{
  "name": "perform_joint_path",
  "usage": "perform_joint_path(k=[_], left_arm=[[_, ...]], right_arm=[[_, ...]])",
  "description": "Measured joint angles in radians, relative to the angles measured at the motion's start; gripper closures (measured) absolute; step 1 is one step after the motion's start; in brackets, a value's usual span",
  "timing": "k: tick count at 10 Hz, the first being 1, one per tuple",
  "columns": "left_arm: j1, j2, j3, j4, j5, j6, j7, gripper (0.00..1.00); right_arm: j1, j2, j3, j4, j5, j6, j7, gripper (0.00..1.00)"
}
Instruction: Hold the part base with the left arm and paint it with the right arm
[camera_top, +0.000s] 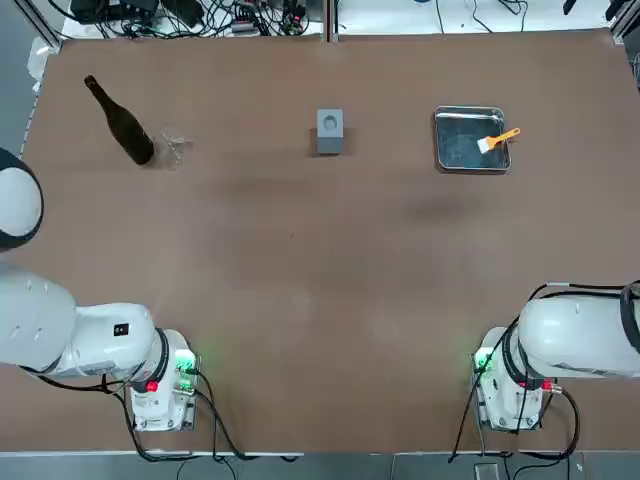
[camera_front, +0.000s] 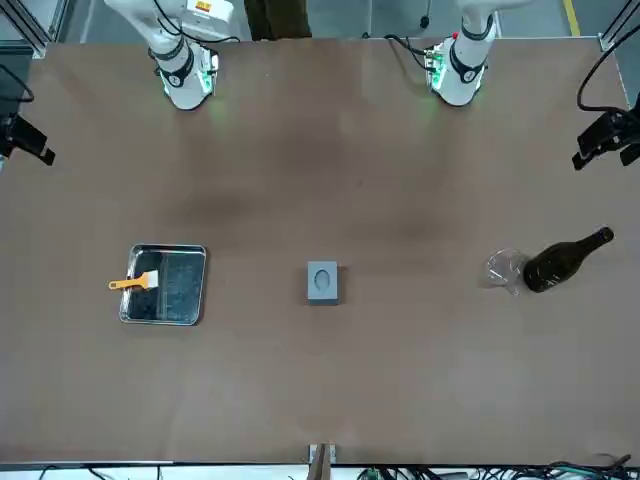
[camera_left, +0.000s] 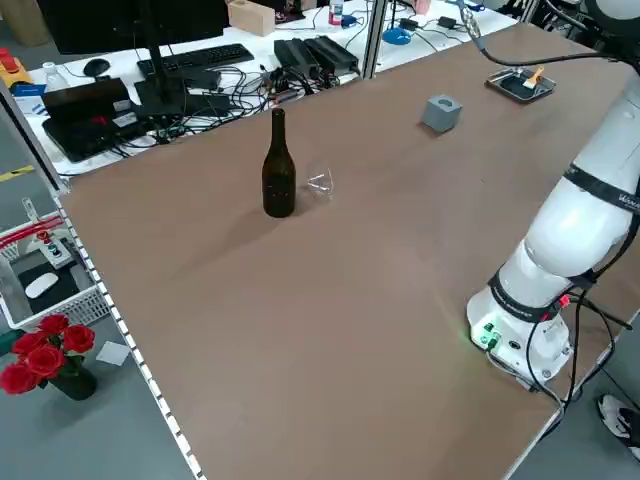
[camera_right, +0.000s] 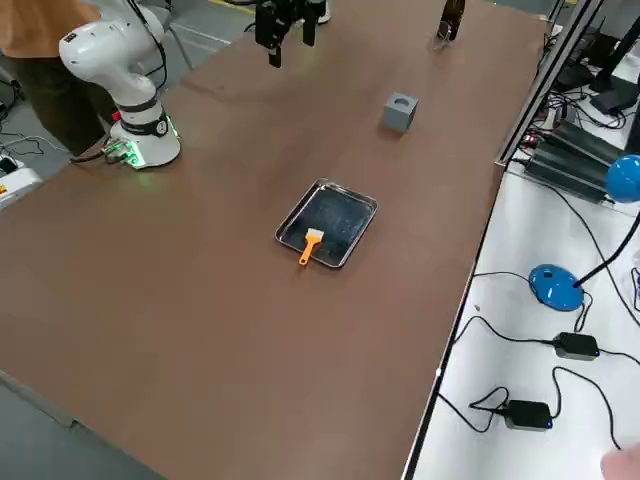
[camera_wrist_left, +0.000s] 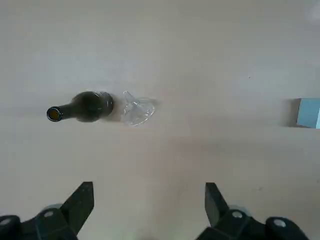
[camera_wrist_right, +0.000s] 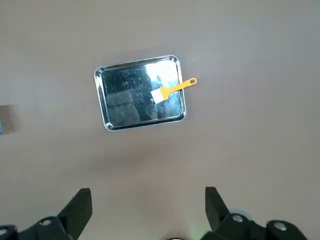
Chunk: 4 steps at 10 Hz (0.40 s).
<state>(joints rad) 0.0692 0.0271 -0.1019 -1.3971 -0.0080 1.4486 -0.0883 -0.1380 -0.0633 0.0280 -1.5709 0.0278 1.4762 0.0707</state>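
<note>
I see, left to right in top view: left arm (camera_top: 60, 335) parked at near edge, left gripper (camera_wrist_left: 148, 210) high above bottle (camera_top: 120, 122), fingers apart. Small funnel (camera_top: 176, 148) beside bottle. Grey block (camera_top: 329, 131) alone at far middle. Tray (camera_top: 471, 139) with orange brush (camera_top: 498, 139). Right gripper (camera_wrist_right: 148, 212) above tray, fingers apart, empty.

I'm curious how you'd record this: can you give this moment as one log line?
stage: not started | left claw: open, raised | right claw: open, raised | part base: untouched | brush: on tray rim
</note>
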Motion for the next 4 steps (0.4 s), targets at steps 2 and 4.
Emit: perform_joint_path(k=[2,4], left_arm=[[-0.017,0.0,0.002,0.0,0.003,-0.002,-0.018,0.02],[-0.017,0.0,0.005,0.0,0.003,-0.002,-0.022,0.02]], right_arm=[[0.0,0.0,0.001,-0.018,-0.001,0.014,0.001,0.0],[0.0,0.001,0.001,-0.03,-0.001,0.019,0.001,0.0]])
